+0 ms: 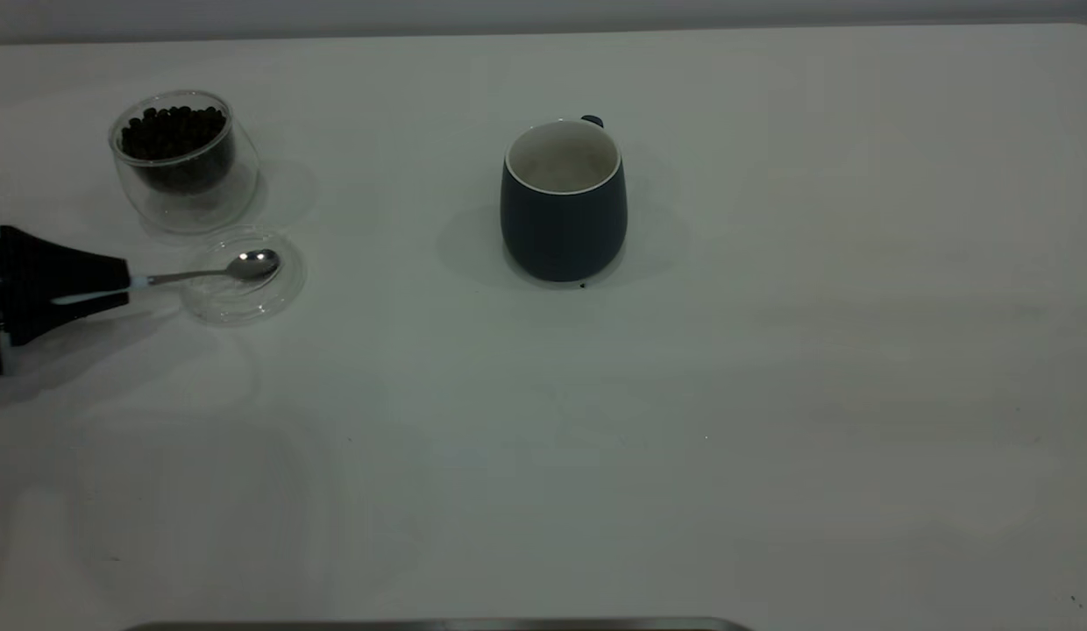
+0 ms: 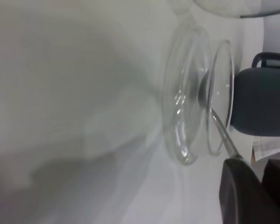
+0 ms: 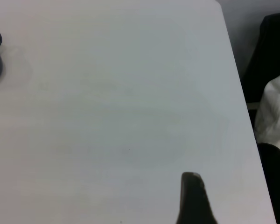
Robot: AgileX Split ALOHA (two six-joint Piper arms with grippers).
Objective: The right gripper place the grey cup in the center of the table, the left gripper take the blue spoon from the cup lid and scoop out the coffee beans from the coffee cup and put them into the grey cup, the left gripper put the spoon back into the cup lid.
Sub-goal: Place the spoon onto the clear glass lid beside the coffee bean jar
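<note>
Left gripper (image 1: 127, 282) at frame left closed on blue spoon (image 1: 212, 272) handle; light, stiff, slippery. Right claw state: cannot tell.

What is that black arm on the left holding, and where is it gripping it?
The left gripper holds the blue spoon by its pale blue handle end; the spoon's bowl lies in the cup lid.

The table (image 1: 771, 394) is matt white and smooth. The coffee cup (image 1: 186, 162) and cup lid (image 1: 242, 276) are clear and glossy. The blue spoon (image 1: 219, 272) has a shiny metal bowl. The grey cup (image 1: 563, 206) looks matt slate outside, white inside. The left claw (image 1: 123, 285) is matt black.
</note>
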